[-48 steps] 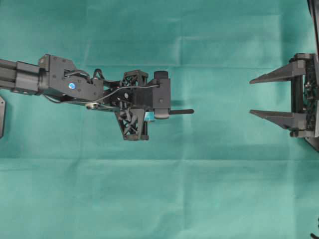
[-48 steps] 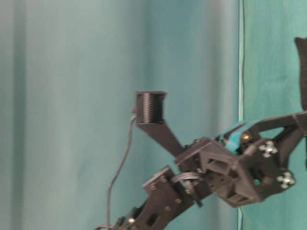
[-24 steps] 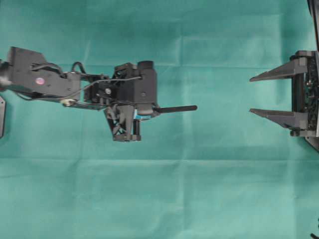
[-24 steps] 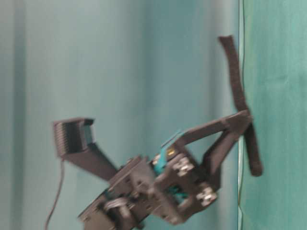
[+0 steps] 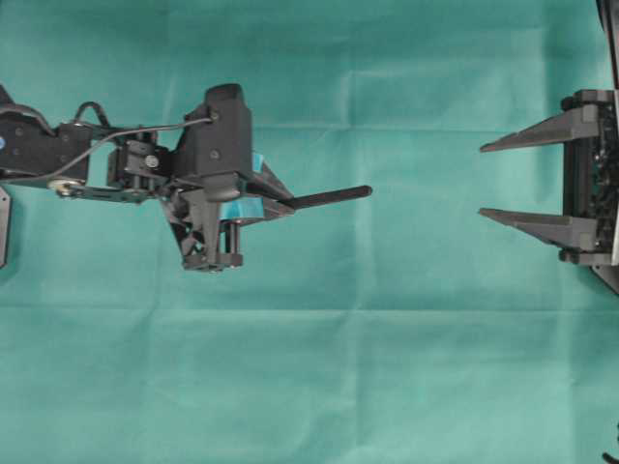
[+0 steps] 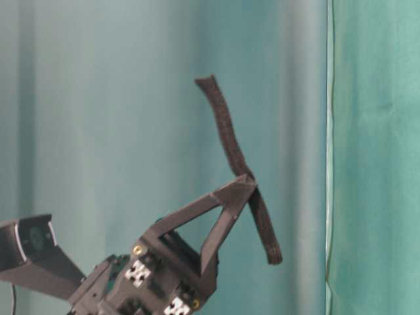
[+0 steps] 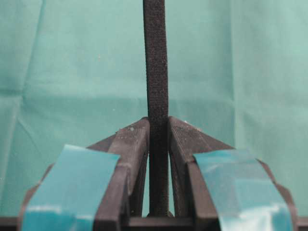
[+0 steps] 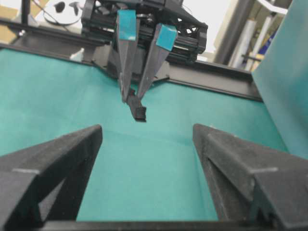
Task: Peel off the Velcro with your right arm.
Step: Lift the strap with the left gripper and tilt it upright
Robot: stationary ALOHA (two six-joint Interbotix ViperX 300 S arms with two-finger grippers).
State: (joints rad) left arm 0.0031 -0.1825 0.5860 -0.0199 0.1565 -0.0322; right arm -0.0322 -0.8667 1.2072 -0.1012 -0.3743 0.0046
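Left gripper: its two black fingers, each bearing a teal patch, are pressed onto the Velcro from either side; in the left wrist view the strip fills the narrow gap between the fingertips.
Velcro: a slim black strip pinched partway along its length, held clear above the cloth.
Velcro, long axis (overhead view): runs nearly level across the picture, free end towards the right gripper, rising very slightly to the right.
Velcro, long axis (table-level view): stands steeply, tilted, with a longer stretch above the pinch leaning up and to the left and a shorter stretch hanging below it to the right; the strip is gently bowed.
Velcro, long axis (left wrist view): runs straight up the middle of the picture and leaves it at the top edge.
Velcro, near end (right wrist view): a blunt squared tip pokes out below the teal-patched fingers, aimed at the right wrist camera and slightly downward.
Right gripper: two long pointed triangular fingers spread wide, nothing between them; both point left, at the Velcro.
Right gripper and Velcro: well apart, with bare cloth between the strip's free end and the fingertips.
Green cloth: covers the table beneath both arms, with faint fold lines.
Containers: cannot tell of any from these views.
Velcro layers: whether the two layers are parted cannot be told.
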